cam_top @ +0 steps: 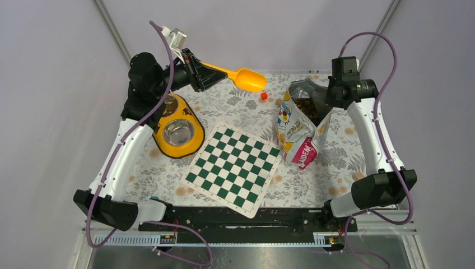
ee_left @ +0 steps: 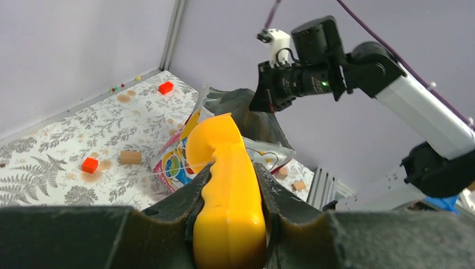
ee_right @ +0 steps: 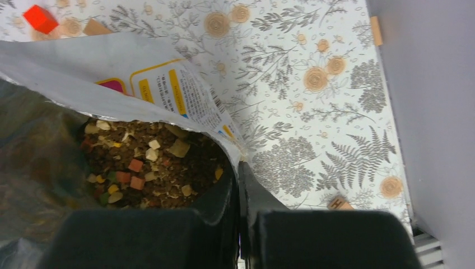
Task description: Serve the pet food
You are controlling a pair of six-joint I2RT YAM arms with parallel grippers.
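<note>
Right wrist: right hand [ee_right: 240, 193] pinches bag [ee_right: 168, 89] rim, pet food [ee_right: 148, 168] beside; left wrist: left hand [ee_left: 231, 174] grips scoop [ee_left: 221, 143].

floral table [cam_top: 246, 112] | ylw bowl stand [cam_top: 197, 124] L | chessboard [cam_top: 232, 167] ctr | food bag [cam_top: 296, 137] R | red cube [cam_top: 264, 96] rear

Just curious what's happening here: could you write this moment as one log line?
left gripper: shut on yellow scoop | right gripper: shut on bag rim | pet food: inside open bag

The left arm [cam_top: 126, 151] reaches over the far left corner of the desk [cam_top: 336, 185], the left hand [cam_top: 204, 72] clamped on a scoop [cam_top: 246, 78]. The right arm [cam_top: 372, 134] reaches toward the far edge, the right hand [ee_right: 240, 174] pinched on the rim of a bag [cam_top: 297, 131].
</note>
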